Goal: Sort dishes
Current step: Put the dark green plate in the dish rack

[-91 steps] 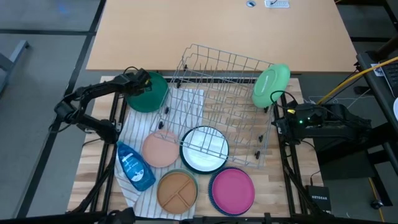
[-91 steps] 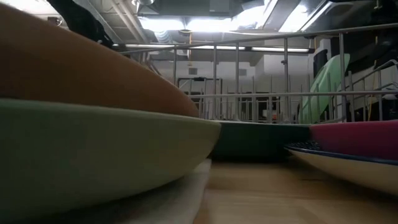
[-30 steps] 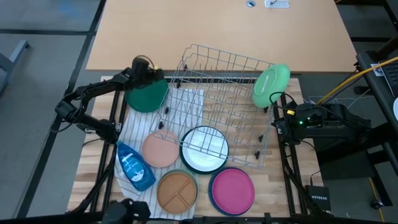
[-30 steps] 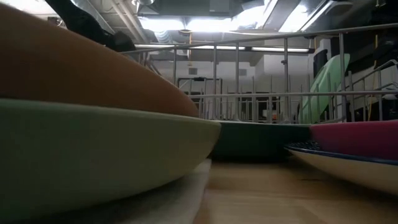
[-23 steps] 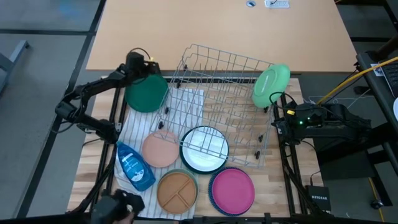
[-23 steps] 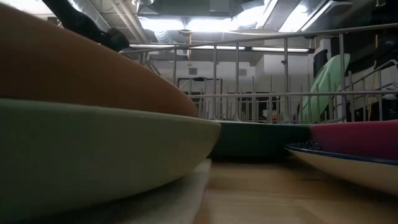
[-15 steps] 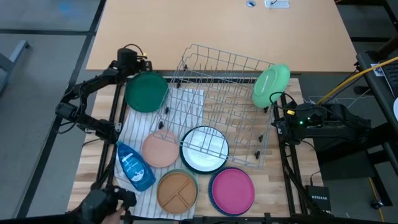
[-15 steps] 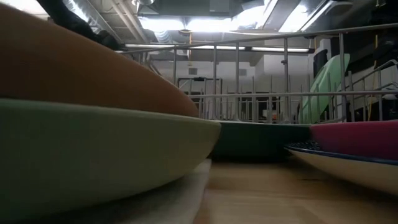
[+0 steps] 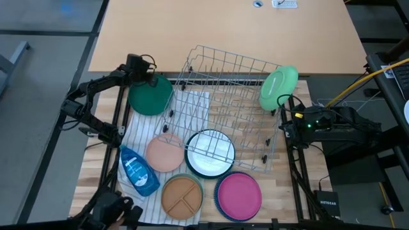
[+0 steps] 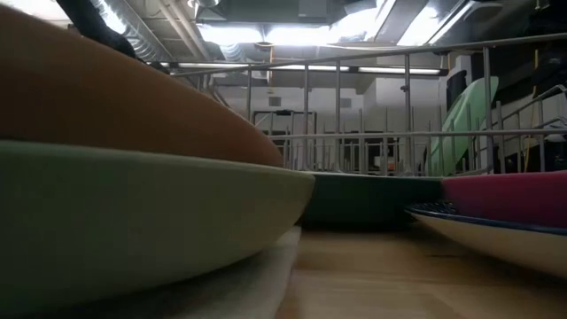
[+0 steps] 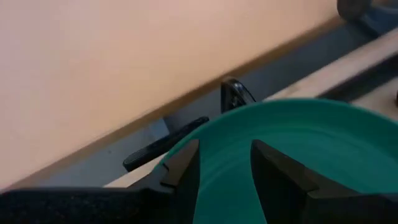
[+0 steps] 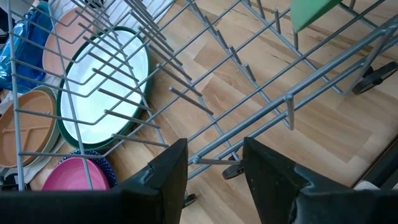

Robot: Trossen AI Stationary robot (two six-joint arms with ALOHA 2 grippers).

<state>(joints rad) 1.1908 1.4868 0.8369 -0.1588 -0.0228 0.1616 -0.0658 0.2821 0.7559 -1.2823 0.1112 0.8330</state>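
High view: wire rack (image 9: 223, 108) overlaps white plate (image 9: 209, 153); both tools parted, empty.

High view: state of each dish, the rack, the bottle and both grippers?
dark green plate: flat on table, left of rack
light green plate: standing on edge in rack
white plate: flat, under rack's wires
peach plate: flat
tan divided plate: flat
magenta plate: flat
wire rack: tilted
soap bottle: lying down
left gripper: open, at dark green plate's rim
right gripper: open, empty
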